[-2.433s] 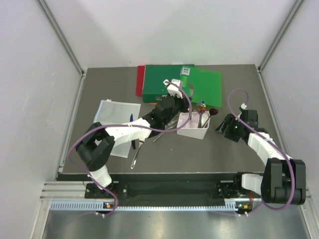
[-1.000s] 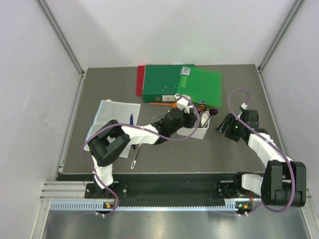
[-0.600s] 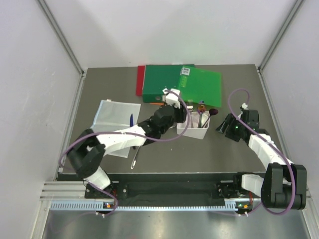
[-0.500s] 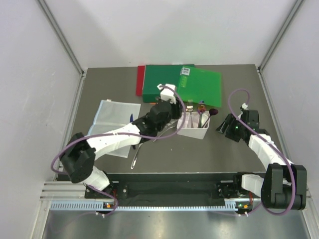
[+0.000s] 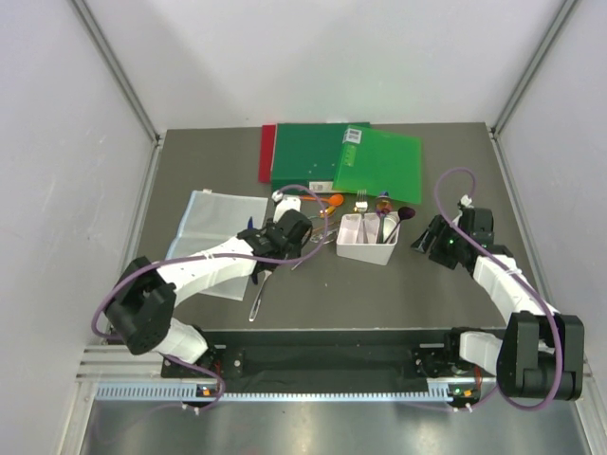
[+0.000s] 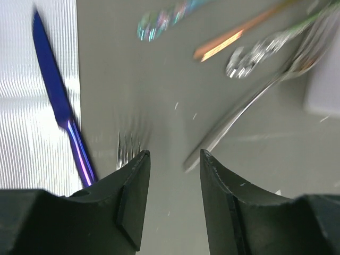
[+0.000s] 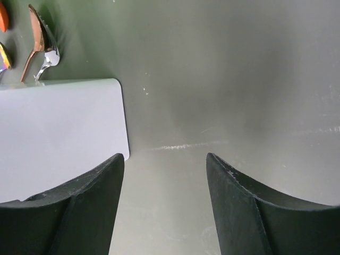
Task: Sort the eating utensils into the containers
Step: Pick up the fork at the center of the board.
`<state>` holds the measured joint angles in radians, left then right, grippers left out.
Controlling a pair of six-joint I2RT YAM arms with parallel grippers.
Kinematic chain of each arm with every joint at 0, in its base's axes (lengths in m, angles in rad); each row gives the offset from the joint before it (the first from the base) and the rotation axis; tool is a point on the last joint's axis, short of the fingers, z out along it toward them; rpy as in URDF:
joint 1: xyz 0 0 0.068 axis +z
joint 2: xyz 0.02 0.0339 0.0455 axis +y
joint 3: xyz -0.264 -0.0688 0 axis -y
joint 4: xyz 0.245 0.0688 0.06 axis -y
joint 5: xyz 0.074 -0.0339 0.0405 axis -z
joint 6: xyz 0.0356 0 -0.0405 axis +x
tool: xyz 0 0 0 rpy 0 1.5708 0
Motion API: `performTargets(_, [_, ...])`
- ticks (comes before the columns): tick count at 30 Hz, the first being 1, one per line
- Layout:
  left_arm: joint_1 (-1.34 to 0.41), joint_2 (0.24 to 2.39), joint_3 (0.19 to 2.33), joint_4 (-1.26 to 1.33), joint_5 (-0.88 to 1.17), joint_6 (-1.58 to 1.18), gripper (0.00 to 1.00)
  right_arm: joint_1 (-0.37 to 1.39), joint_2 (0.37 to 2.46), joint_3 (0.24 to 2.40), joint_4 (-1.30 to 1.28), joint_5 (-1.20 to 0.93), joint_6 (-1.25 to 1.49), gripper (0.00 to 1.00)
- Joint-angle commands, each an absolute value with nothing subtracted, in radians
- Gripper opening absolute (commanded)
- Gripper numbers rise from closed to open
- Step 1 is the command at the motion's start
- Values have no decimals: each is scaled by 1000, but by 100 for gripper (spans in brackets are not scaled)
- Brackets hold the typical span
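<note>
Left end effector (image 6: 172, 158) and right end effector (image 7: 164, 156) gape; blue knife (image 6: 56, 90) on ribbed sheet (image 6: 21, 111).

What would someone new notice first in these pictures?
The bright green folder at the back stands out most. Next come the white bin in the middle holding a few utensils, and the dark blue knife lying along the clear sheet beside the left end effector.
</note>
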<state>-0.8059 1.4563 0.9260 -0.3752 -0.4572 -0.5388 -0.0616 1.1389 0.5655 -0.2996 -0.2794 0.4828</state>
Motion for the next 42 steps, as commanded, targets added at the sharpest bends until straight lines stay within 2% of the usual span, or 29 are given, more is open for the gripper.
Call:
performTargets(1, [-805, 1470, 928, -538, -437, -646, 48, -71, 1128, 594, -259, -294, 492, 63])
performTargets(7, [-796, 1480, 922, -638, -506, -705, 54, -71, 1124, 561, -241, -293, 500, 63])
performTargets(18, [-782, 1470, 813, -649, -488, -788, 54, -71, 1134, 558, -222, -298, 514, 63])
performTargets(40, [-779, 1523, 750, -492, -407, -732, 47, -71, 1124, 564, -235, -298, 522, 63])
performTargets(42, [-779, 1546, 746, -485, -381, -735, 43, -71, 1124, 568, -236, -298, 522, 63])
